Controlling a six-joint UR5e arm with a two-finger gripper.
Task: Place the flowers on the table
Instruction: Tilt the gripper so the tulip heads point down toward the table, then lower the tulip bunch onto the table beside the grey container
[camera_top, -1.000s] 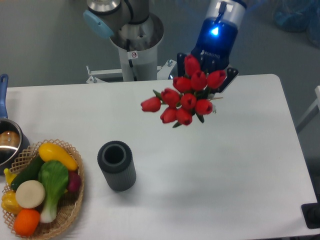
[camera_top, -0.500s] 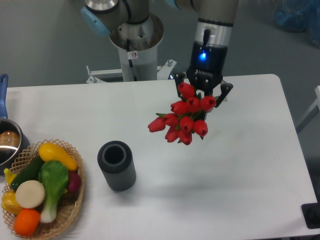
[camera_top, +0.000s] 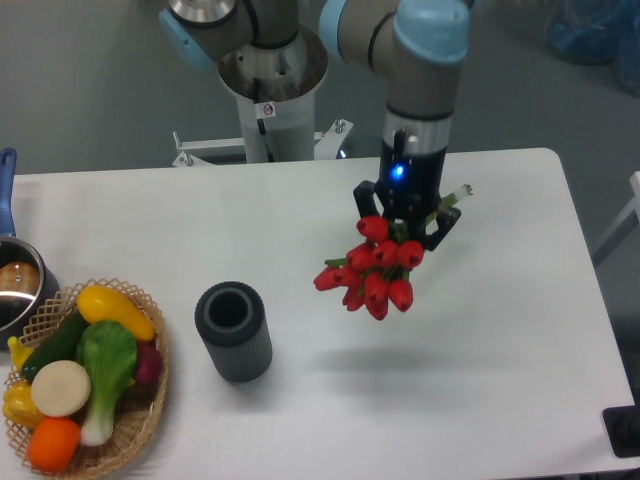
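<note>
Camera view: fingers (camera_top: 404, 226) clenched on the flowers (camera_top: 375, 270) above the bench (camera_top: 480, 330); lowering and release seemingly came next

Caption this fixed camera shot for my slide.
Pincer holds red flowers above the white table, beside a grey cup.

bright, even overhead light, soft faint shadows on the table (camera_top: 500, 330), slightly soft focus.
</note>
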